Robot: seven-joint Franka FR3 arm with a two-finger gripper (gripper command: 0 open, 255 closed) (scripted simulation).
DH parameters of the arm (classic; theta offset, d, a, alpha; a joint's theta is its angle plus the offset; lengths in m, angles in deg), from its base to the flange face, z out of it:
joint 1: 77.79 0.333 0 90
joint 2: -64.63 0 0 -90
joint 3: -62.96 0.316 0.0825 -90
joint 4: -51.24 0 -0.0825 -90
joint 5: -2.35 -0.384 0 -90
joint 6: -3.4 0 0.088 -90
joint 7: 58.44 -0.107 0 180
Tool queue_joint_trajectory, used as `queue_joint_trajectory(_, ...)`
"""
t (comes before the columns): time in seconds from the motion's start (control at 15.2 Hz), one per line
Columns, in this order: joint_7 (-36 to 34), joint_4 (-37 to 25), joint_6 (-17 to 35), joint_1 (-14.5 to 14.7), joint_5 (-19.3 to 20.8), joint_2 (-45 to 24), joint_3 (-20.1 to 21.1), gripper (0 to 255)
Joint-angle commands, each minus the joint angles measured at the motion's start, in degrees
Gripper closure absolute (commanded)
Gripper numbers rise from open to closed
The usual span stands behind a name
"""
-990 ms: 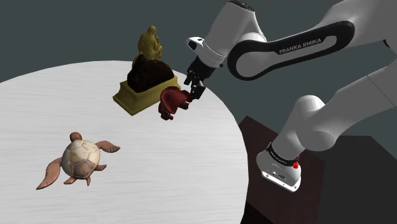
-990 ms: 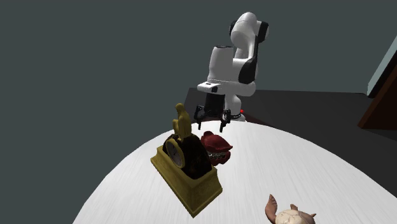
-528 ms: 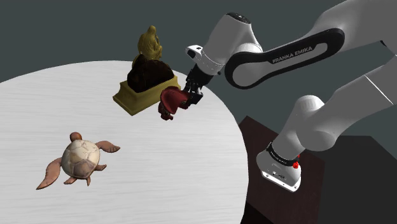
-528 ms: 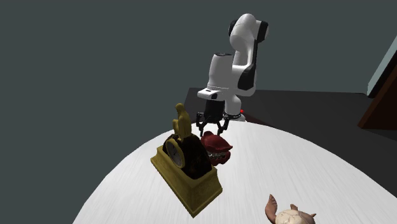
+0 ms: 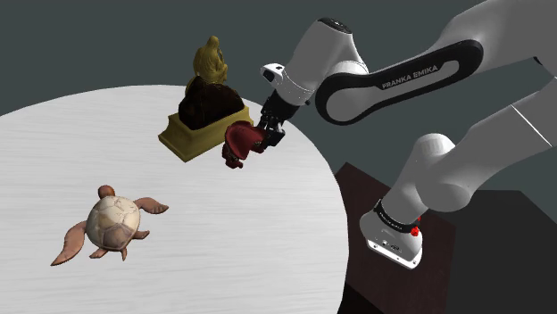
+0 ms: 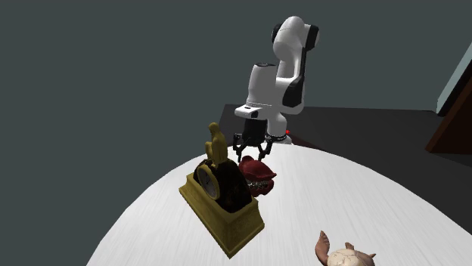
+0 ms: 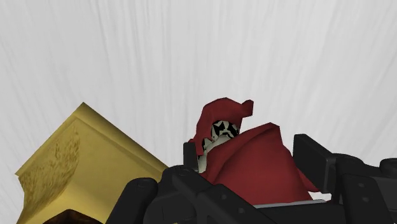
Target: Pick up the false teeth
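Observation:
The false teeth are dark red gums with pale teeth, resting on the round white table beside a gold clock statue. My black gripper has come down over them from the side of the table's edge. In the second exterior view the gripper sits right on top of the false teeth. In the wrist view the false teeth are in the gap of the gripper, and both fingers stand open around their red sides. The teeth still rest on the table.
A gold clock statue with a dark dial stands touching-close to the teeth, on the side away from the arm. A brown and cream turtle figure lies nearer the front of the table. The table's edge curves just beyond the teeth.
One second ago the gripper hung just above and beside the teeth. It dropped onto them by half a second ago, and the arm has held still since.

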Motion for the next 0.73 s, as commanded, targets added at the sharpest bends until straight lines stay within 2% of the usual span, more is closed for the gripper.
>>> queue_joint_trajectory(0.0, 0.00, 0.04, 0.02, 0.04, -0.01, -0.09, 0.05, 255)
queue_joint_trajectory(0.66, -0.07, -5.15, -8.71, -0.04, 0.24, 3.46, -0.48, 255)
